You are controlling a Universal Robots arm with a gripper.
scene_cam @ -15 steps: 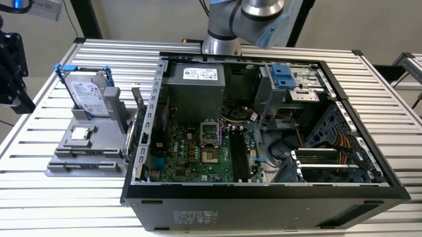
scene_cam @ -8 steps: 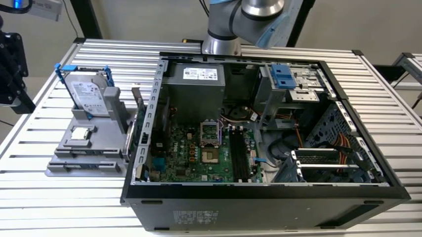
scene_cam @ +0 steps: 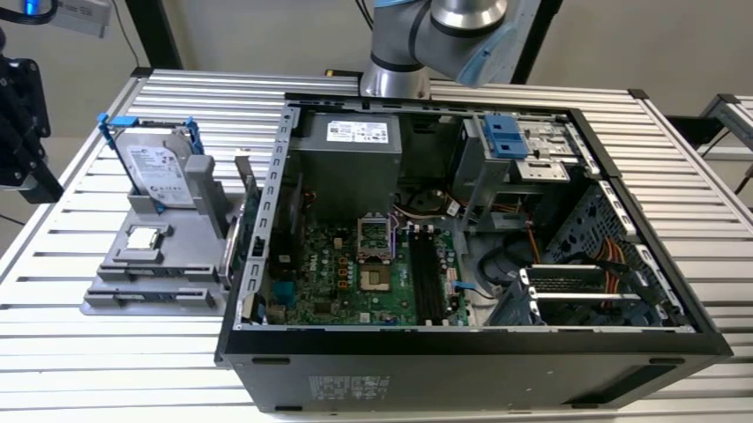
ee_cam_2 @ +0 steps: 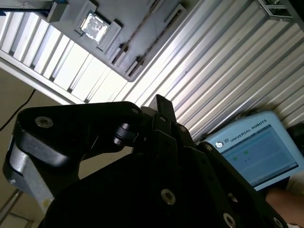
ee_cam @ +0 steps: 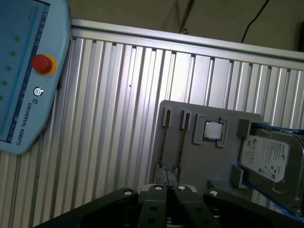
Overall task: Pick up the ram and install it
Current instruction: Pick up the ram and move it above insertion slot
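Gripper (ee_cam: 168, 188) pressed together, empty, tray (ee_cam: 199, 161) straight ahead | ram likely light, stiff, fragile | pinch long edges, avoid chips.

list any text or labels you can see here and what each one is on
Teach pendant: brand lettering along its rim; screen text blurred.
Hard drive: white label, print too small to read.
Power supply: white sticker, too small to read.
Computer case: sticker on its outer wall, too small to read.

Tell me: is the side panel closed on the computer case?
No, the computer case lies open, its motherboard exposed in the exterior view.
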